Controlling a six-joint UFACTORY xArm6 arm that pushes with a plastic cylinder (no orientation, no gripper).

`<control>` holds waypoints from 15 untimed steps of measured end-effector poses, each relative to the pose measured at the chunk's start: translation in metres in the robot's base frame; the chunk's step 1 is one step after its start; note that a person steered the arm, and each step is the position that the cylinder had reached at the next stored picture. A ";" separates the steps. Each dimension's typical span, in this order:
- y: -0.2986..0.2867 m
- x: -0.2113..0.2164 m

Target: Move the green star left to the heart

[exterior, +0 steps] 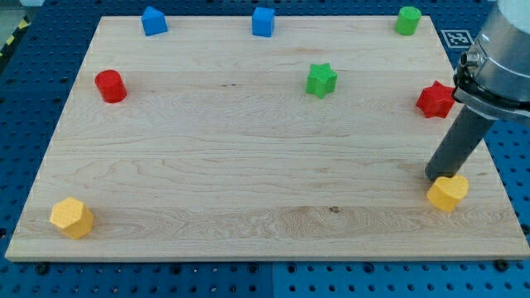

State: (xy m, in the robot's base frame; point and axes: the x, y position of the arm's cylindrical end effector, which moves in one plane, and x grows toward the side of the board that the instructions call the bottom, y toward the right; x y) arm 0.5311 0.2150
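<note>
No readable text, brand or number anywhere. Only sign: black-and-white square fiducial marker (457, 38) on blue surface, just off wooden board's (248, 182) top-right corner, partly hidden behind arm; pattern carries no legible characters.

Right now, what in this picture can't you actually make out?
- My tip: its very end sits just above the yellow heart; contact can't be confirmed.
- Arm: cut off by the view's top and right edges.
</note>
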 end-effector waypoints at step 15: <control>-0.203 -0.108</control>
State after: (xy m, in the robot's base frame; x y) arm 0.4235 0.0123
